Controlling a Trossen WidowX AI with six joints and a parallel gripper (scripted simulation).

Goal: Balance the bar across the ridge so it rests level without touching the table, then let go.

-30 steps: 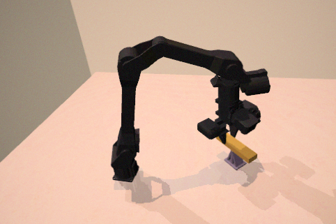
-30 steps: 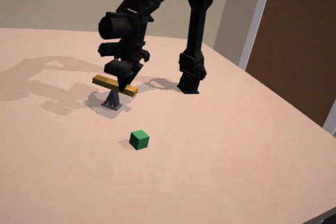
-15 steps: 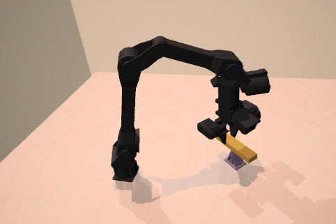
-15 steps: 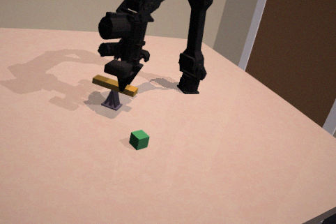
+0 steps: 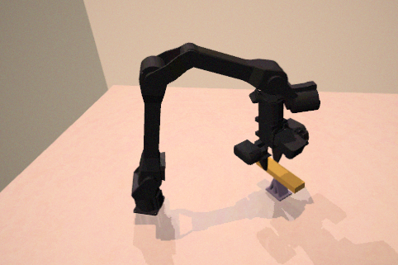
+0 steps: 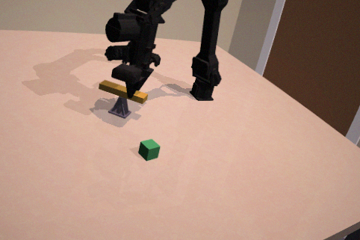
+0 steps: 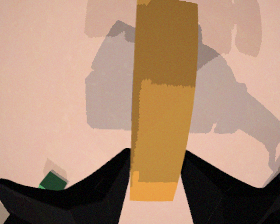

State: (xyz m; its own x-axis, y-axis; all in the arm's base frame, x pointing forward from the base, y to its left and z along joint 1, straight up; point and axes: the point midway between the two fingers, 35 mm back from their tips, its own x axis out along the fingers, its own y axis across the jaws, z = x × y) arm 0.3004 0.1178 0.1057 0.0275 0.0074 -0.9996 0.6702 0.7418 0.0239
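The long orange-yellow bar (image 5: 289, 178) (image 6: 110, 87) (image 7: 165, 120) lies across the top of the grey-purple ridge (image 5: 276, 191) (image 6: 120, 109). It looks about level, with both ends clear of the table. The ridge is near the middle of its length and is hidden beneath it in the wrist view. My gripper (image 5: 271, 165) (image 6: 131, 93) (image 7: 155, 155) points down, with its fingers on either side of the bar near the end toward the arm's base. The fingers are closed on the bar, with no gaps at its sides. Exact contact between bar and ridge is hard to see.
A green cube (image 6: 149, 149) (image 7: 53, 181) sits on the table (image 5: 198, 177) (image 6: 224, 176), off to one side of the ridge. In the wrist view it is partly hidden behind the left finger. The arm's base (image 5: 148, 200) (image 6: 202, 90) stands beyond the gripper end of the bar.
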